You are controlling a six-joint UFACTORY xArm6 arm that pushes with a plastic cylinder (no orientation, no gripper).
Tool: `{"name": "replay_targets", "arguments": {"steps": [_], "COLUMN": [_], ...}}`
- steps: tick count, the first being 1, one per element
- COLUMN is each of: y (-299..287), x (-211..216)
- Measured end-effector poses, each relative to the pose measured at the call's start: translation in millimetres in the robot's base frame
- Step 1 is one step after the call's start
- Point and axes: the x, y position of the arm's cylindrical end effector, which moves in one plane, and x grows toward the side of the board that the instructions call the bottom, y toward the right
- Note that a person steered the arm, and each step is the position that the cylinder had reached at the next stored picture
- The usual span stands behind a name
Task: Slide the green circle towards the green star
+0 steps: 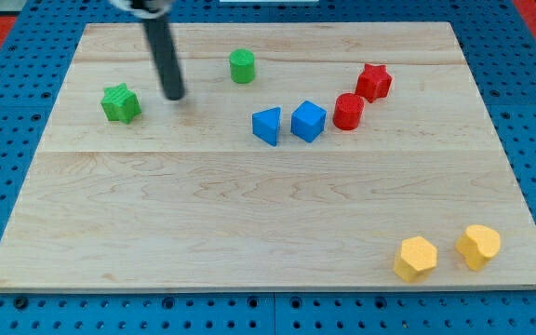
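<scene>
The green circle (242, 66) stands near the view's top, a little left of centre. The green star (120, 102) lies at the upper left of the wooden board (249, 205). My tip (174, 96) moves over the board between the two, closer to the star, to its right and slightly above it. The tip is left of and below the green circle and touches neither block.
A blue triangle (267, 125) and a blue cube (309, 121) sit side by side near the middle. A red cylinder (349, 111) and a red star (374, 82) lie to their right. Two yellow blocks (416, 258) (478, 246) sit at the lower right corner.
</scene>
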Motion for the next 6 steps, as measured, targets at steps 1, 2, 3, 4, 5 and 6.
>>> {"name": "replay_targets", "arguments": {"steps": [1, 2, 3, 4, 5, 6], "y": [93.2, 132.9, 111.7, 77.3, 43.6, -0.7], "x": [-5.0, -26.3, -59.3, -59.3, -56.7, -56.7]}}
